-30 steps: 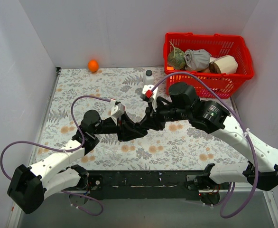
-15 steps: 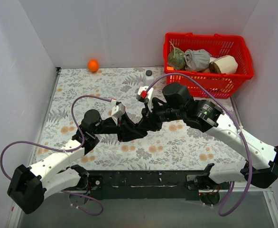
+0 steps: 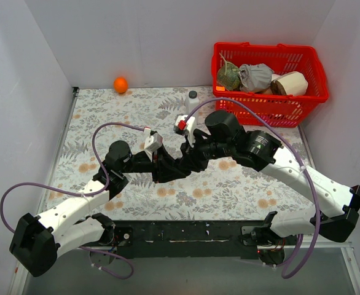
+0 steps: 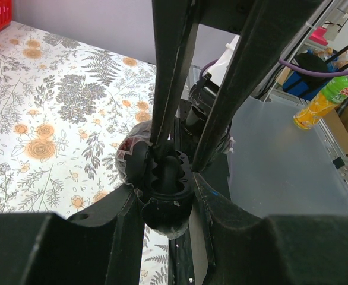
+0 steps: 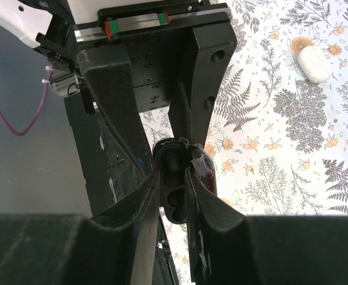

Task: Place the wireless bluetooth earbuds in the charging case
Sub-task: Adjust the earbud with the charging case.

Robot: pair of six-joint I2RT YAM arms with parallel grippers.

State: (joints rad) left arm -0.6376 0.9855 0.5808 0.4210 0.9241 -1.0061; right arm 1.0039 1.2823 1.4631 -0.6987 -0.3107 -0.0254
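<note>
A black charging case, open with its dark cavities showing, is clamped between my left gripper's fingers above the flowered table. It also shows in the right wrist view. My right gripper reaches into the case's top, its fingers nearly together on a small glossy black earbud that sits at a cavity. In the top view both grippers, left and right, meet at the table's middle, and the case is hidden between them. No whitish earbud is in view.
A white pebble-shaped case lies on the table, far right in the right wrist view. A red basket with several items stands back right. An orange ball sits at the back wall. A small white bottle stands by the basket.
My right arm's elbow and wrist have shifted left, towards the left arm. Both grippers stay together at the case. The left arm has hardly moved.
</note>
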